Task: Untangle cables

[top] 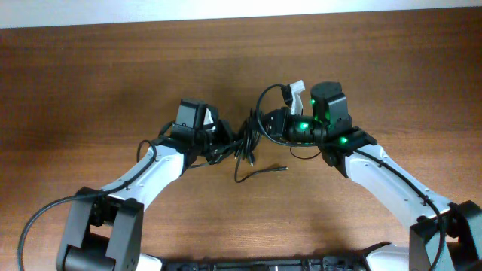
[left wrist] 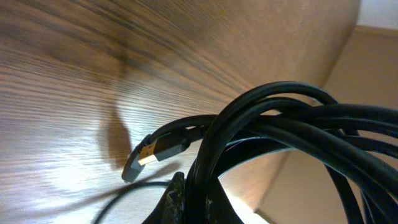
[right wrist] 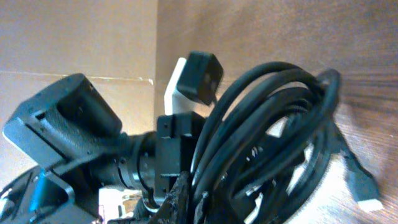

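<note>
1. Nearest the robot's bases, one thin cord end with its plug (top: 282,168) trails out of the cables (top: 247,144) onto the table (top: 113,75).
2. The cables sit knotted between both arms.
3. The left gripper (top: 228,141), at the bundle's left, is pinched onto it.
4. The right gripper (top: 261,125), at its right, is clamped on it too.
5. Beyond the bundle, one loop (top: 263,96) arcs away.

Overhead downward; wrist views near cables (left wrist: 298,118)

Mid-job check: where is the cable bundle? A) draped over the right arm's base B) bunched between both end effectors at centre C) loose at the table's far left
B: overhead, the cables sit bunched between the left end effector and the right end effector, at centre.
</note>
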Available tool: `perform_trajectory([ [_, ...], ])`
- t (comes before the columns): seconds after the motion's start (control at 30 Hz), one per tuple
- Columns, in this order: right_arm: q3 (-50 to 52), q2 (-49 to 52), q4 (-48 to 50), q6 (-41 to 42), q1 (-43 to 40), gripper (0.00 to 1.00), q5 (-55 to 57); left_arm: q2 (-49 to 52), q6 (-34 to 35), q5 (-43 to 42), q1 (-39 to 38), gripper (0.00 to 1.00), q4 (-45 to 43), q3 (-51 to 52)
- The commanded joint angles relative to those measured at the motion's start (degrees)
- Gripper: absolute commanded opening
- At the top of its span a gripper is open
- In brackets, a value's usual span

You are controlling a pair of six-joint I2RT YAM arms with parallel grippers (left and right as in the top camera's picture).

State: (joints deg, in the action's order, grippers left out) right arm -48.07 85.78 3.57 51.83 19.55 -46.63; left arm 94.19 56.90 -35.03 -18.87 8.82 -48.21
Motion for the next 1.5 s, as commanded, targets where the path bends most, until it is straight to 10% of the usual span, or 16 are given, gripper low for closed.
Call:
perform_trajectory([
  [0.0, -0.7, -0.7, 0.2, -2.1, -0.1, 0.04, -0.3, -2.2, -12.8, 1.5, 2.4, 0.00, 0.8, 0.4],
  [0.23, -0.7, -0.6, 0.2, -2.1, -0.1, 0.06, -0.3, -11.7, -21.9, 4.9, 3.9, 0.00, 3.0, 0.3],
  [0.43, -0.7, -0.6, -1.4, -2.1, -0.1, 0.36, 1.2, -17.3, -24.8, 15.4, 3.9, 0.00, 12.1, 0.3],
  [0.67, -0.7, -0.6, -9.0, -2.7, -0.1, 0.48, 6.9, -18.5, -27.3, 18.0, 3.9, 0.00, 13.6, 0.3],
  [1.47, -0.7, -1.8, -26.2, -31.5, -12.4, 0.60, -14.5, -18.5, -34.5, 18.6, 3.9, 0.00, 15.8, -2.2],
])
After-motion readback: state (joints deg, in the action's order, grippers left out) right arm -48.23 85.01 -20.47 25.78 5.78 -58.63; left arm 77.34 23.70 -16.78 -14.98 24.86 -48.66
